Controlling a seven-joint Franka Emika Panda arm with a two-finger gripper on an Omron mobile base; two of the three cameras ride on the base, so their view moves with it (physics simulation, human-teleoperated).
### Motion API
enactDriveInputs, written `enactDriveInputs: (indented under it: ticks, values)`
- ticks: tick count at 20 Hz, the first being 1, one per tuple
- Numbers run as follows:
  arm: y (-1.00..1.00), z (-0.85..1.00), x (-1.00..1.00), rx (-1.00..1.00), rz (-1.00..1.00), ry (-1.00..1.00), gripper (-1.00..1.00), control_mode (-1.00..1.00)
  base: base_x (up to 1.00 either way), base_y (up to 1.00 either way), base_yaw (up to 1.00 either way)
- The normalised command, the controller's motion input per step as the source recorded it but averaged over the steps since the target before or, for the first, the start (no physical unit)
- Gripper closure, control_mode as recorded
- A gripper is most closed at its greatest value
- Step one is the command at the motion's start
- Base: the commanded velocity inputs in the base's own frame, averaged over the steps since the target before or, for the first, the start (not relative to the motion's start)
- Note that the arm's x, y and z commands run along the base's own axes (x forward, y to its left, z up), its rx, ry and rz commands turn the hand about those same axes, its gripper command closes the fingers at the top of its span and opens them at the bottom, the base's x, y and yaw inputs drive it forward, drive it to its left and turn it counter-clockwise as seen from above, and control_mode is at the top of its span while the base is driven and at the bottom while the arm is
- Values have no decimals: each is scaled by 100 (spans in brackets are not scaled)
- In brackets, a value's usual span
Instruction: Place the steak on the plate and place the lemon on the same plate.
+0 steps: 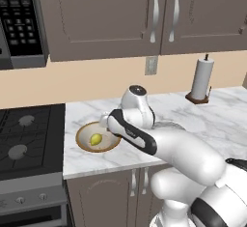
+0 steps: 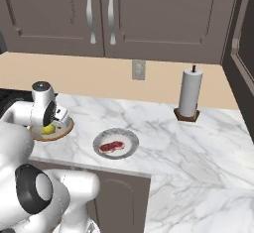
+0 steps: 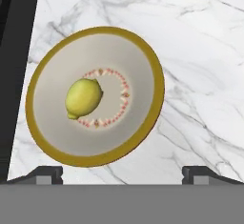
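The steak [image 2: 112, 146] lies flat on the plate [image 2: 130, 140], which sits near the front edge of the worktop [image 2: 163, 123], so I judge the first half of the task done. The lemon [image 3: 83, 97] rests in a tan bowl [image 3: 155, 92] with a brown rim, close to the worktop's left edge beside the stove [image 1: 29, 134], well apart from the plate. I read the step in hand as the reach for the lemon. My gripper [image 3: 122, 172] hovers above the bowl, its jaws spread wide and empty, both tips showing at the bottom of the hand view. The lemon lies off to one side of the gap between them, so the next move calls for centring over the fruit, then descending past the bowl's rim. The arm [image 1: 159, 146] stretches forward and left from the base, wrist bent down over the bowl.
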Motion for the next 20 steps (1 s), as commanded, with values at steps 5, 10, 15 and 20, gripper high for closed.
enactDriveInputs:
  ticks: [5,10,15,20]
  values:
    - [24,0,11,0,0,0,-100,-100,0,0,0]
    - [16,0,24,0,0,0,-100,-100,0,0,0]
    - [12,-4,27,0,0,3,-100,-100,0,0,0]
    - [6,-11,9,0,0,9,-100,-100,0,0,0]
